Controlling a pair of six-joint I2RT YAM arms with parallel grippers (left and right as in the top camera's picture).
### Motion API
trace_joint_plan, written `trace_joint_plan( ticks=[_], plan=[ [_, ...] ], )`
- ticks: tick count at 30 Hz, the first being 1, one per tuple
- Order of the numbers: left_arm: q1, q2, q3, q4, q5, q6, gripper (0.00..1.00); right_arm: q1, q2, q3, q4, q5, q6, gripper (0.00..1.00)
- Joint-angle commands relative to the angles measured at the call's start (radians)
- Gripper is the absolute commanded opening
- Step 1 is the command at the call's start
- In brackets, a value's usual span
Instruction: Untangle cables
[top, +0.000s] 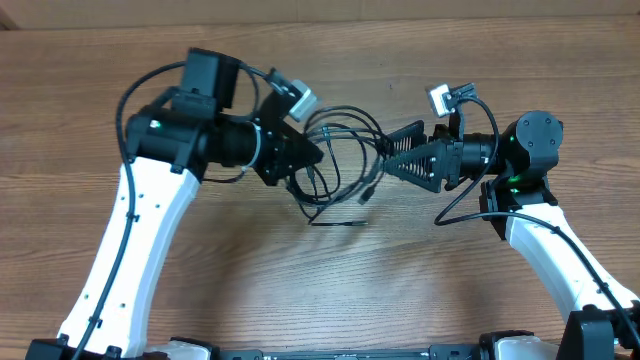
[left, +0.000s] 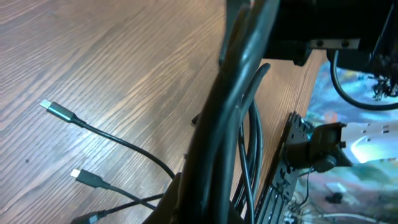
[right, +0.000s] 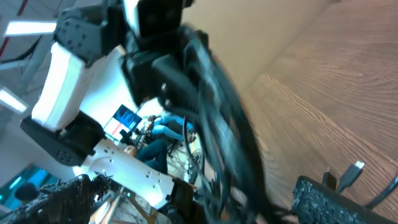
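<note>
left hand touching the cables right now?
Touching. Left wrist view shows the cables pinched in the shut left hand; overhead shows them looping out from it.

The overhead camera looks straight down on the surface (top: 330, 290), arm bases at 6 o'clock. The left wrist camera sits close to the cables, high over the table, facing 3 o'clock toward the right arm (left: 370, 134). The right wrist camera faces 9 o'clock toward the left arm (right: 62, 68). All three views share the cables (top: 340, 130).
</note>
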Motion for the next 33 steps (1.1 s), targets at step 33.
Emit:
trace_joint_plan(
  ticks=[33],
  plan=[
    [0.108, 0.008, 0.02, -0.033, 0.184, 0.037, 0.04, -0.002, 0.002, 0.019, -0.359, 0.229, -0.229, 0.68]
  ],
)
